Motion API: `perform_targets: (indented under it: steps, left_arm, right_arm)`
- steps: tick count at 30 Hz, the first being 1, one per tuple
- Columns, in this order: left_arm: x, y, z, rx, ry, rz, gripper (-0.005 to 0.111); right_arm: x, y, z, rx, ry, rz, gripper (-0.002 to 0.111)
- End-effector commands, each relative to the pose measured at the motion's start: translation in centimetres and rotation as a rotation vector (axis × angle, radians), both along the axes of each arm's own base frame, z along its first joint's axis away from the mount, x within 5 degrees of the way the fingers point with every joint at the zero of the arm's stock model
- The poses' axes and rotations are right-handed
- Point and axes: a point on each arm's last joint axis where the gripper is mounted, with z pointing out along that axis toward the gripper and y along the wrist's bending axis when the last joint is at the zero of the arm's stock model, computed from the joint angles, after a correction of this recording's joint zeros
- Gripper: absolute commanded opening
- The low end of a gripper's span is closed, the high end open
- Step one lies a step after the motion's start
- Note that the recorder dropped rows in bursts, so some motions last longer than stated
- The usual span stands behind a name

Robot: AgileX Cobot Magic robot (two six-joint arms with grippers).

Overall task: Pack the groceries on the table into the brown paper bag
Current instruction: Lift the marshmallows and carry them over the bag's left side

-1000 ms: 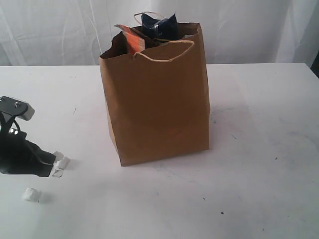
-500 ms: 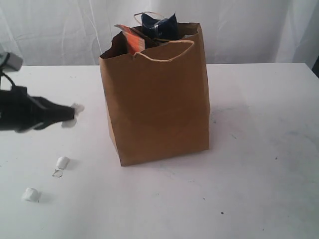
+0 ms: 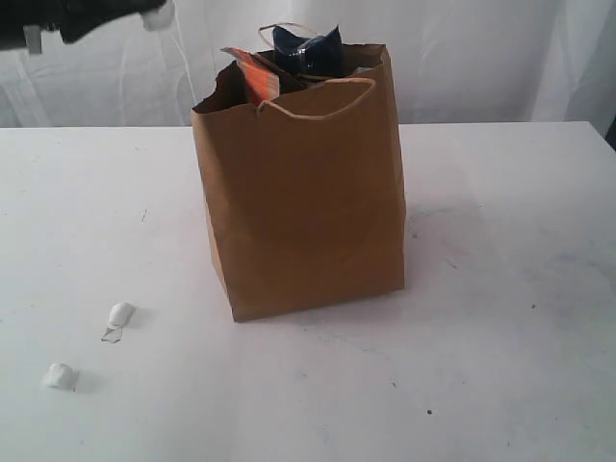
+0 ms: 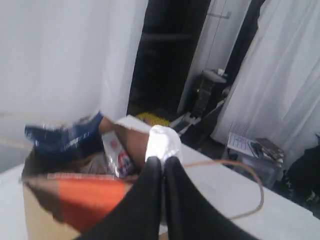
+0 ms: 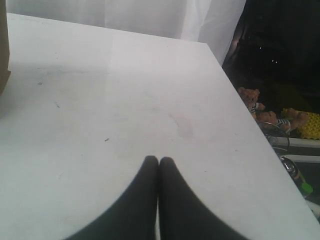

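The brown paper bag [image 3: 298, 192] stands upright mid-table, with an orange-labelled pouch [image 3: 252, 77] and a dark blue packet [image 3: 306, 48] poking out of its ragged top. My left gripper [image 3: 142, 13] is high at the upper left, left of and above the bag's rim, shut on a white wrapped sweet [image 3: 159, 14]. The left wrist view shows that sweet [image 4: 162, 142] pinched at the tips of the left gripper [image 4: 162, 160], with the bag's open top [image 4: 45, 180] beyond. Two more white sweets [image 3: 120, 312] [image 3: 60, 376] lie on the table [image 3: 500, 318] at front left. My right gripper [image 5: 159, 161] is shut and empty over bare tabletop.
A pale cord handle [image 3: 318, 101] arches over the bag's front rim. White curtains hang behind the table. In the right wrist view the table's edge [image 5: 250, 120] runs close by, with clutter on the floor beyond, and the bag's corner [image 5: 3, 50] shows at the frame's edge.
My left gripper has risen from the table at front left, carrying one white sweet up and toward the bag's top. The other two sweets and the bag have not moved.
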Motion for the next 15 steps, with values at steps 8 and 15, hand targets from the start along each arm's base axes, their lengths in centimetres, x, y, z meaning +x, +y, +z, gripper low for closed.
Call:
perform_targets:
  steps: [8,15]
  left_arm:
    - [3.7,-1.4,-2.9,-0.103,-0.099,-0.286,0.0]
    - [5.6,-1.7,-5.9,-0.108,-0.006,-0.286,0.0]
  right_arm:
    - [0.0,-0.1,0.0,-0.003,-0.007,-0.01,0.0]
    - [0.0,-0.1,0.0,-0.003,-0.007,-0.01,0.0]
